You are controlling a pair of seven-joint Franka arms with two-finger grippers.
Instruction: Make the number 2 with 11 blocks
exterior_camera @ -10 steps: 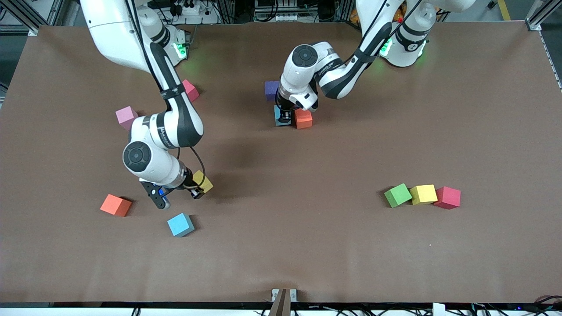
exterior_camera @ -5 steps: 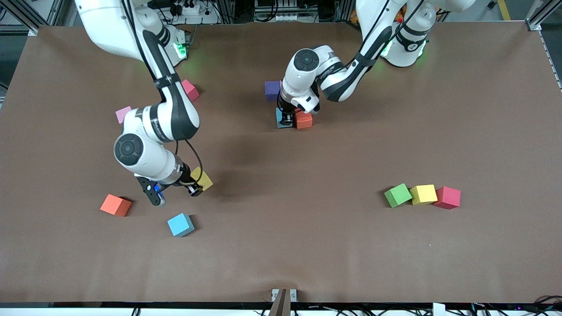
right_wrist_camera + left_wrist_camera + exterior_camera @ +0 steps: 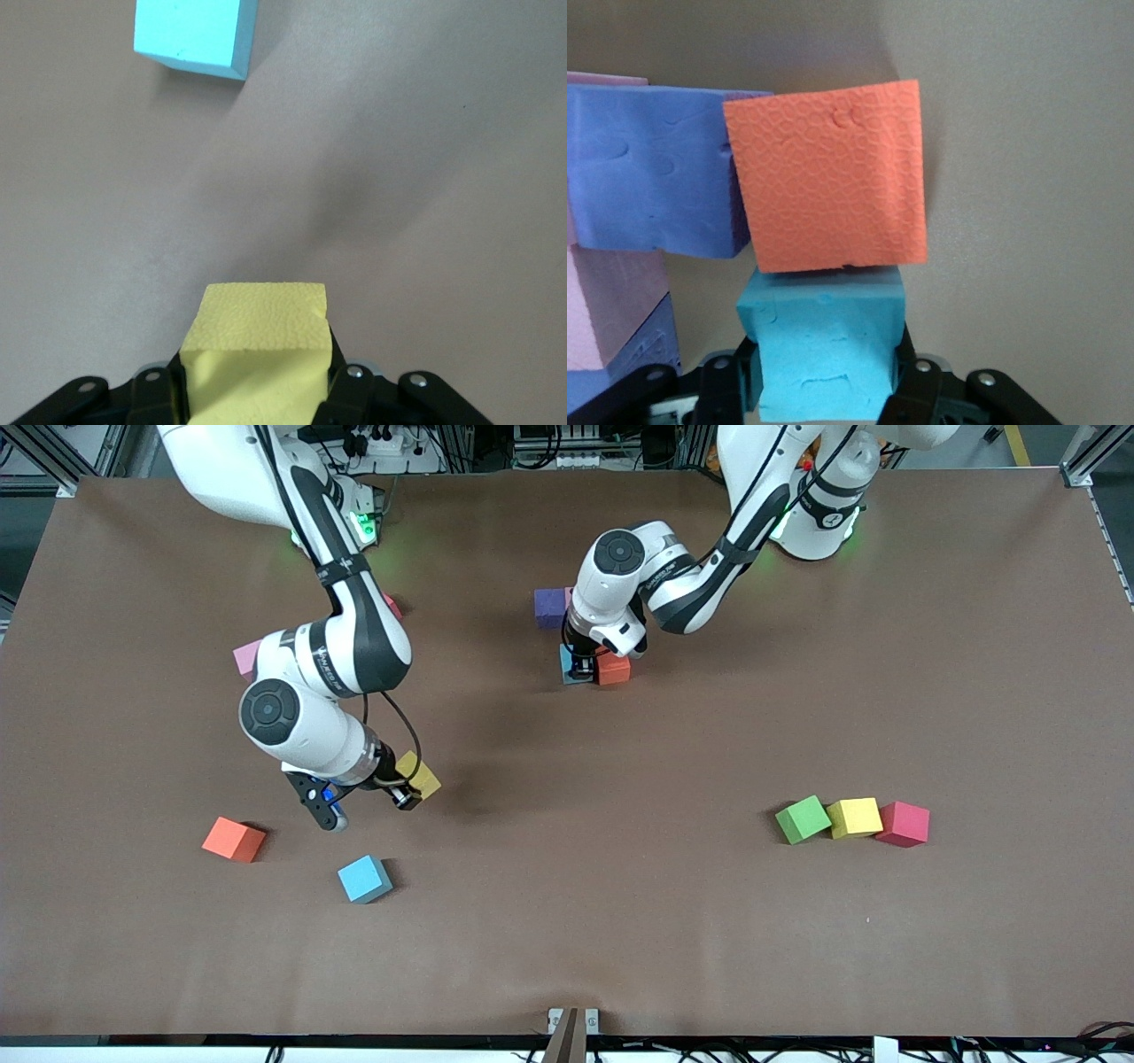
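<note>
We logged left gripper (image 3: 824, 390) clamping sky-blue cube (image 3: 824, 350), right gripper (image 3: 257, 394) clamping yellow cube (image 3: 257, 341); seat flush beside orange cube (image 3: 828, 177).

From table centre: cube cluster (image 3: 611, 669) at 12 o'clock, its end cube (image 3: 828, 354) gripped by left gripper (image 3: 578, 662). Three-cube row (image 3: 855, 817) toward 4. Outer loose cube (image 3: 234, 840) and inner loose cube (image 3: 364, 879) at 8. Right gripper (image 3: 409, 790) grips lifted cube (image 3: 418, 775) toward 9.
</note>
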